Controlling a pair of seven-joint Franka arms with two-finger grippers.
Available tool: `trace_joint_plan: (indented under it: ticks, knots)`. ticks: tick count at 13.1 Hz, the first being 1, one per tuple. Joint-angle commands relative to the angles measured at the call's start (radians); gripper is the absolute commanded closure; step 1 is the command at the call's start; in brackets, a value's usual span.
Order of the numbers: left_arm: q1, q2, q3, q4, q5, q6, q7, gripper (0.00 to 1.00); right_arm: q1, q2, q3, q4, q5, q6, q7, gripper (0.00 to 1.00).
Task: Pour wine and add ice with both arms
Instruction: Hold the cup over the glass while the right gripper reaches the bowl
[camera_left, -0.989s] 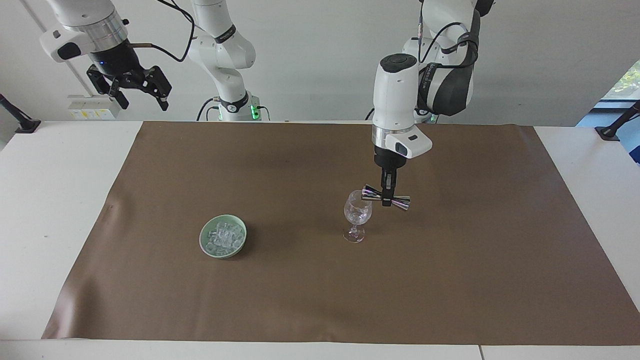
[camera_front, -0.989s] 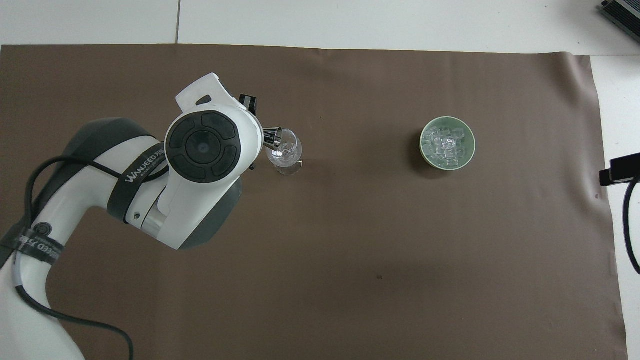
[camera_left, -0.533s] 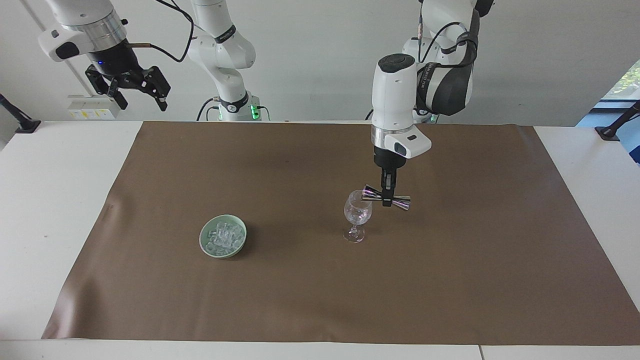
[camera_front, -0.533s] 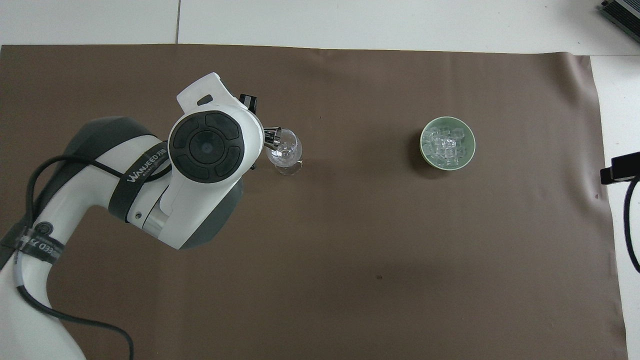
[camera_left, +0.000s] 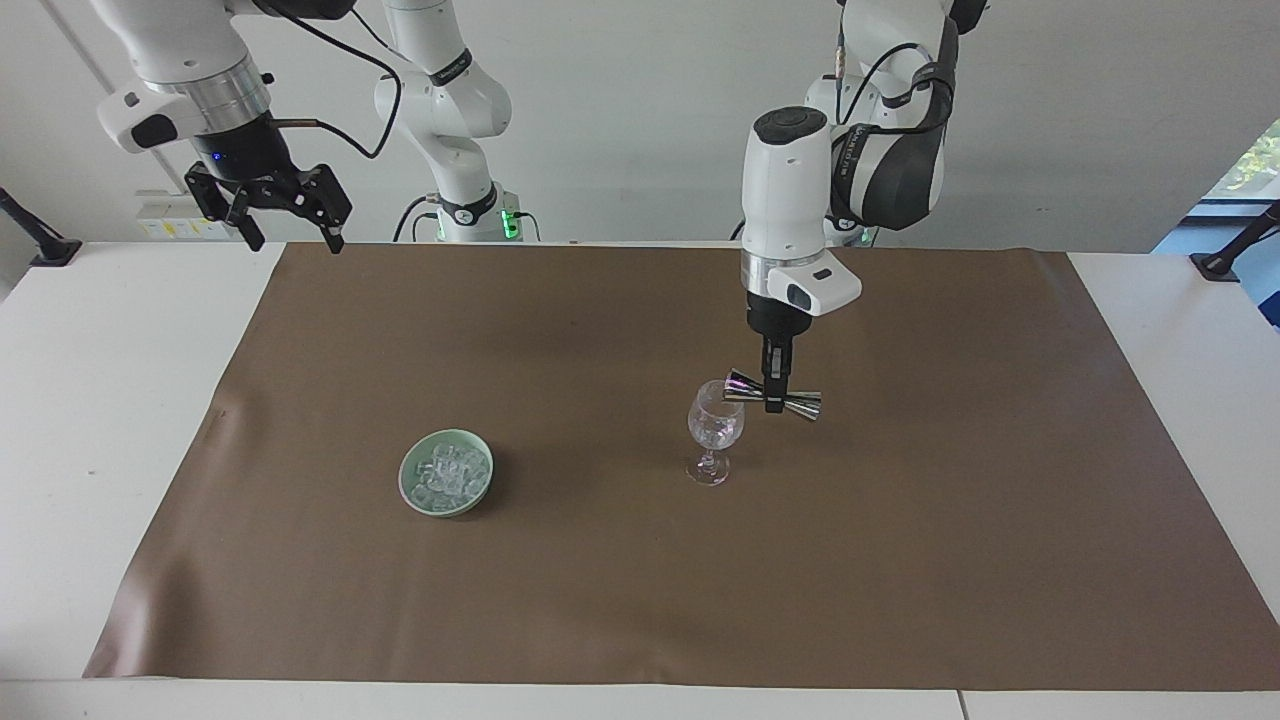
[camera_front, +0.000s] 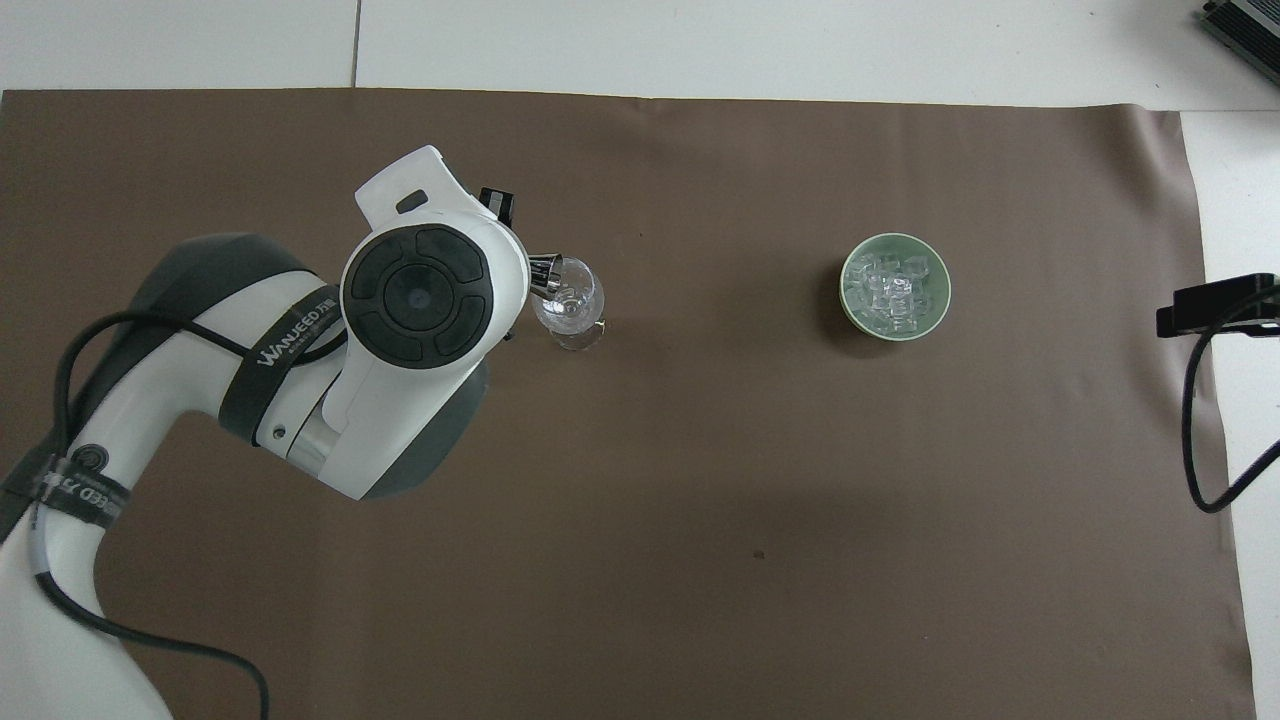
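The left gripper (camera_left: 773, 401), clamped on the jigger (camera_left: 772, 395), tips it sideways over the glass (camera_left: 715, 424) to pour. The right gripper (camera_left: 268, 205) hangs open, well clear of the ice (camera_left: 446, 473).

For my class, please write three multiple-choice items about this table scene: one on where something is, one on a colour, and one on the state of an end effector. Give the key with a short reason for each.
1. Where is the ice?
A. In the stemmed glass
B. In the bowl
C. Loose on the brown mat

2. What colour is the bowl?
A. Pale green
B. Red
C. Black

3. What is the left end effector doing?
A. Hanging open over the bowl
B. Resting on the mat
C. Holding a metal jigger tipped sideways at the glass rim

Key:
1 B: the clear chunks lie heaped inside the bowl, toward the right arm's end of the table.
2 A: its rim and wall are pale green in both views.
3 C: its fingers are closed on the jigger at its waist, one cup at the rim of the stemmed glass. The right end effector is open in the air over the mat's edge.
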Motion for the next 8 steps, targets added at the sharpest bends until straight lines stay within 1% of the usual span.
trace_joint_plan:
  ticks: [1, 4, 8]
  knots:
    - [-0.023, 0.012, 0.016, 0.031, 0.032, -0.031, -0.026, 1.00, 0.024, -0.026, 0.001, -0.121, 0.013, 0.108, 0.015, 0.00]
    - [-0.023, 0.012, 0.015, 0.031, 0.058, -0.042, -0.026, 1.00, 0.079, 0.042, 0.001, -0.172, 0.013, 0.212, 0.053, 0.00]
    - [-0.023, 0.014, 0.015, 0.033, 0.058, -0.042, -0.028, 1.00, 0.116, 0.138, 0.001, -0.250, 0.013, 0.413, 0.139, 0.00]
